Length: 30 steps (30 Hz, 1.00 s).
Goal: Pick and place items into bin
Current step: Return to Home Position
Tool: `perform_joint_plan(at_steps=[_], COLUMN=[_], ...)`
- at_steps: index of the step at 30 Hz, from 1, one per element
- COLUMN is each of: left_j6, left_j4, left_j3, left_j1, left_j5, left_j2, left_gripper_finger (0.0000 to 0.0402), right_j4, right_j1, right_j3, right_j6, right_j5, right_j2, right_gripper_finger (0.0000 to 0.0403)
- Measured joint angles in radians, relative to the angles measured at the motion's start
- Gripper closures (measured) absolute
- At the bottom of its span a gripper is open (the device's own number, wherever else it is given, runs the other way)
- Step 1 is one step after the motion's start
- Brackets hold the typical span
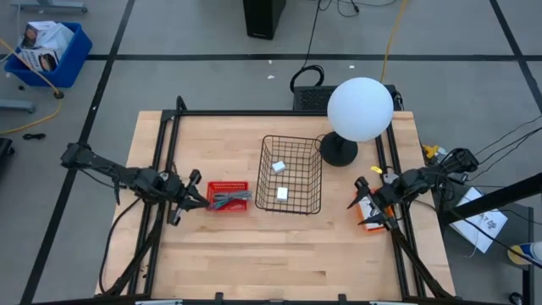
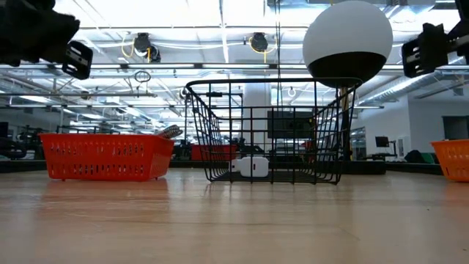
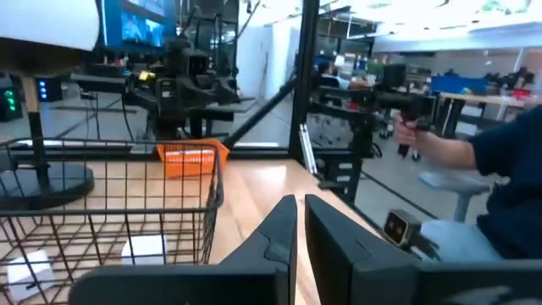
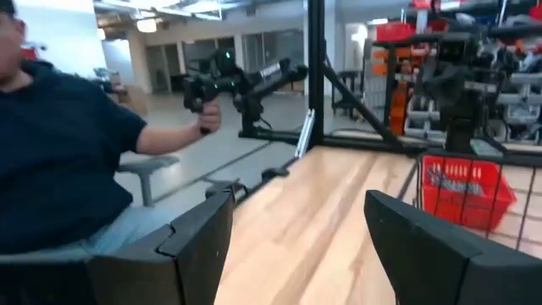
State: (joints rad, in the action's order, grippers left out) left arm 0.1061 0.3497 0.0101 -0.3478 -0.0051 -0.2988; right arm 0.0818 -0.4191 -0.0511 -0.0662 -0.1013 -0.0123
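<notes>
We begin with the left gripper (image 1: 200,198), which hangs over the wood table (image 1: 254,263) with nothing in it. In its wrist view the two fingers (image 3: 275,233) stand narrow, only a thin slit between them.

Just beyond its tips sits a red basket (image 1: 229,185) with grey pieces (image 1: 227,200) inside; we cannot tell what they are.

Past the red basket, farther from this gripper, stands a black wire basket (image 1: 290,137). Two white boxes lie in it, one (image 1: 280,168) toward its back and one (image 1: 282,194) toward its front. Both are well apart from the left gripper, with the red basket between. In the low view we make out one white box (image 2: 253,166) through the wires.

Behind the wire basket's far corner, on the side toward the right gripper, a lamp (image 1: 360,108) with a white globe stands on a dark foot.

The right gripper (image 1: 356,194) faces the wire basket from the other side, near it but not touching. Its fingers (image 4: 199,237) are spread wide and hold nothing. The white boxes lie ahead of it, inside the wire walls.

An orange basket (image 2: 453,160) sits close by this gripper; we can see something white in it.

Beyond the table a person in a dark top (image 4: 59,152) sits with a hand (image 4: 209,119) on a dark handle.
</notes>
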Motion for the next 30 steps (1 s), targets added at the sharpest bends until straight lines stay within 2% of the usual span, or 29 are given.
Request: perform_joint_plan(at_steps=[4,9,13,30], left_j6=[-0.029,-0.119,-0.117,-0.097], left_j4=[-0.085,-0.2,-0.237,-0.233], left_j3=[0.0,0.0,0.0,0.0], left_j1=[0.0,0.0,0.0,0.0], left_j5=[0.0,-0.005,-0.024,-0.031], left_j2=[0.021,0.024,0.024,0.024], left_gripper_finger=[0.0371,0.0371,0.0371,0.0371], right_j4=[-0.027,-0.043,-0.039,-0.04], right_j1=[0.003,0.008,0.008,0.007], right_j3=[0.001,0.002,0.003,0.004], right_j6=[0.024,0.106,0.131,0.131], right_j5=[0.011,0.125,0.179,0.179], right_j2=[0.001,0.0,0.001,0.001], right_gripper_finger=[0.0141,0.0144,0.0141,0.0141])
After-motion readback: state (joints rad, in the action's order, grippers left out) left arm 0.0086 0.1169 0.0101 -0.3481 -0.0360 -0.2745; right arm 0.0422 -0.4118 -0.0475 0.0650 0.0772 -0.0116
